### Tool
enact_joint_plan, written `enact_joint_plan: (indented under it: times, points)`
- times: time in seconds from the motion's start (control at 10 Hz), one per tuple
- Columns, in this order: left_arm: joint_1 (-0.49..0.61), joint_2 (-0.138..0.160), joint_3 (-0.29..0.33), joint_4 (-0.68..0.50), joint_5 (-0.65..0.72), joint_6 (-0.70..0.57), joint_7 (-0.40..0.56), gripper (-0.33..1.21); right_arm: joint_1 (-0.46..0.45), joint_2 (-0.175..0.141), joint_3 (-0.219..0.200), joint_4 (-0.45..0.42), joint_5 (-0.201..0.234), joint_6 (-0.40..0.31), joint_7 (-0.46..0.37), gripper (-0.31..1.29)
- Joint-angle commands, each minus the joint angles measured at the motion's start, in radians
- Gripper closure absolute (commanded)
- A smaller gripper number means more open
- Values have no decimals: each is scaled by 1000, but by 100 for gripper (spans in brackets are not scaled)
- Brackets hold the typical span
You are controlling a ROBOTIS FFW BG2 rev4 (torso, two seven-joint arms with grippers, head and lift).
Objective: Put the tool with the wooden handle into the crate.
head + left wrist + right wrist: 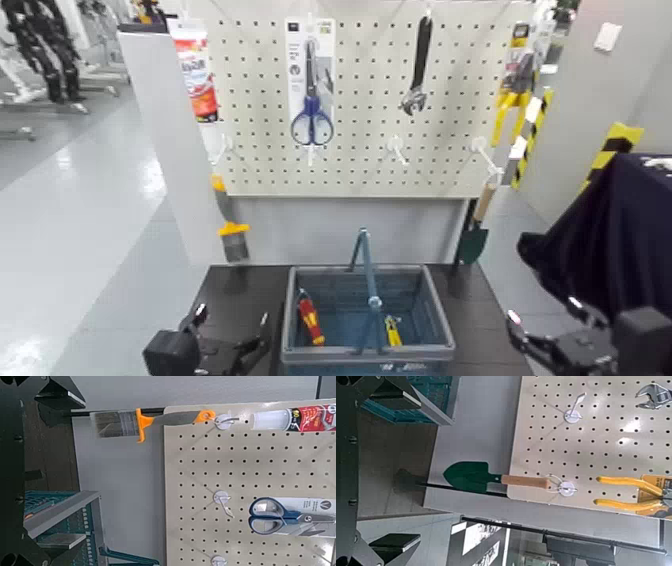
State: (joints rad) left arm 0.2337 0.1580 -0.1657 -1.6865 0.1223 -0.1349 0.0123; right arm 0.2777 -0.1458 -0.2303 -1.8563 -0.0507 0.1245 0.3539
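You have the small trowel with the dark green pointed blade and light wooden handle (477, 228) hanging from a hook at the right edge of the white pegboard (370, 100), blade down; the right wrist view shows it too (494, 477), its pale loop caught on the hook. The grey-blue slotted plastic crate (367, 352) sits on the dark table (240, 290) below the board, its blue bar handle raised, with a red-and-yellow-handled screwdriver (309, 320) inside. Your left gripper (230, 335) hovers above the table just left of the crate, its fingers spread apart and holding nothing. Your right gripper (545, 335) sits low to the right of the crate, well below the trowel, fingers likewise apart and empty. Blue-handled scissors (312, 120) and a dark wrench (417, 70) hang on the board, and an orange-ferruled paintbrush (232, 235) at its left edge.
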Motion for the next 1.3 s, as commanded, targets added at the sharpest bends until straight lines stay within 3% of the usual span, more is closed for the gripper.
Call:
enact_joint_plan:
  times: [0.1,0.4,0.5,0.7,1.3]
  points:
    - [-5,2,-3,5,2,-5,-2,13,-84,-61,-9,57,-44,11,33,13]
    - [-13,5,-8,14,8,-12,-3,13,-186,-129,-3,126,-98,32,79,13]
    - [-16,6,-12,19,11,-14,-3,13,-222,-146,-3,146,-93,52,102,13]
    - [-17,6,-12,21,13,-15,-5,13,-288,-166,9,193,-86,58,134,13]
    - [-22,5,-15,28,14,-19,-5,13,-483,-229,100,456,-150,7,215,13]
